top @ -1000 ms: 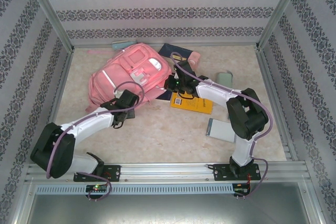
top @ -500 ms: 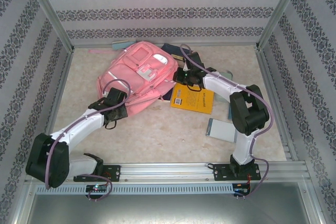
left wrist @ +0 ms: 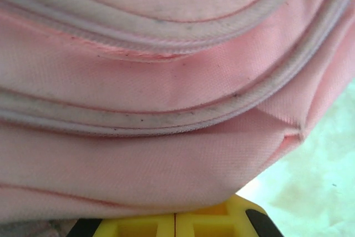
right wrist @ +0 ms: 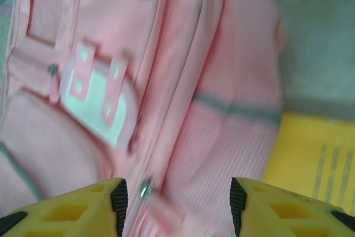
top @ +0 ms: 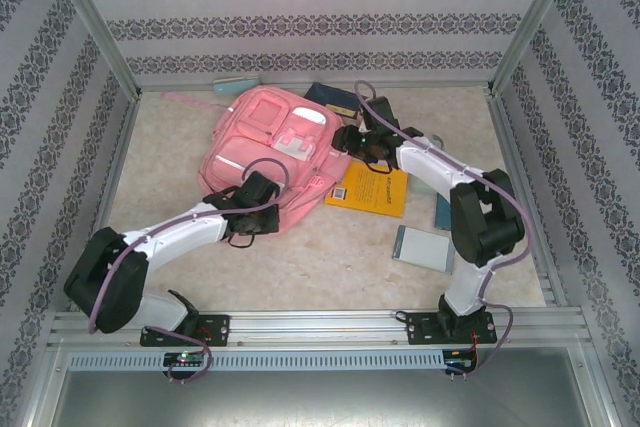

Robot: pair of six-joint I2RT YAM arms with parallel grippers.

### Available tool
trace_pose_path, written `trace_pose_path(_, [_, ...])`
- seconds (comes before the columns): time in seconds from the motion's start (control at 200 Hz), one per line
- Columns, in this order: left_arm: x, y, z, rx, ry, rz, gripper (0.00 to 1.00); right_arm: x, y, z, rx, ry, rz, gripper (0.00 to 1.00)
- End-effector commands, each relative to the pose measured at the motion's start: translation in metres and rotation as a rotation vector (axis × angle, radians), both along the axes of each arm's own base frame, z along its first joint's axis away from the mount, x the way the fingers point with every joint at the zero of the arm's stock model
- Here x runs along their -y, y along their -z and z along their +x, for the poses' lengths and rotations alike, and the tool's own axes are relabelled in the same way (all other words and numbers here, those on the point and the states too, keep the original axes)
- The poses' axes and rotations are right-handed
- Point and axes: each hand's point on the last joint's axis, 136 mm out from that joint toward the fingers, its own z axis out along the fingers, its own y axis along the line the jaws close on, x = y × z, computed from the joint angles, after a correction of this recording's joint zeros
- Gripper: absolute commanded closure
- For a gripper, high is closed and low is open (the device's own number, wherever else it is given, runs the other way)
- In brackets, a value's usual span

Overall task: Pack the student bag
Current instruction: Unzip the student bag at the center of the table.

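Observation:
The student bag [top: 275, 142] is a big pink backpack lying front-up on the table's far half. In the left wrist view its white-piped fabric [left wrist: 166, 98] hangs right over my fingertips. My left gripper [top: 255, 192] [left wrist: 175, 216] is at the bag's near edge, jaws shut together with the bag's cloth drawn tight across their tips. My right gripper [top: 347, 139] [right wrist: 177, 203] stands open beside the bag's right flank. The ribbed pink side panel and a metal zip pull [right wrist: 145, 188] lie between its black pads, touching neither.
A yellow book [top: 368, 189] lies against the bag's right side, under the right arm. A dark blue book [top: 333, 99] sits behind the bag and a teal one [top: 232, 84] at the back wall. A grey notebook [top: 421, 248] lies front right. Metal frame rails edge the table.
The right gripper has opened and let go of the bag's right side. The bag has slid right and turned, and the left gripper has swung right with its near edge.

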Motion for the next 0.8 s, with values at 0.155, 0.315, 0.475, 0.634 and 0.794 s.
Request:
trace_pose_path(0.155, [0.027, -0.008, 0.003, 0.021, 0.067, -0.03, 1.0, -0.045, 0.032, -0.066, -0.208, -0.021, 0.128, 0.51])
trace_pose_path(0.315, [0.022, -0.004, 0.0, 0.019, 0.069, -0.013, 1.0, -0.079, 0.045, -0.083, -0.281, -0.061, 0.154, 0.54])
trace_pose_path(0.475, [0.02, -0.002, -0.001, 0.021, 0.062, -0.006, 1.0, -0.092, 0.061, -0.098, -0.338, -0.074, 0.145, 0.56])
trace_pose_path(0.634, [0.02, -0.004, 0.0, 0.029, 0.058, -0.009, 1.0, -0.103, 0.071, -0.108, -0.366, -0.092, 0.141, 0.65])
trace_pose_path(0.794, [0.011, -0.01, -0.003, 0.028, 0.049, 0.031, 1.0, -0.095, 0.057, -0.092, -0.295, -0.083, 0.113, 1.0])
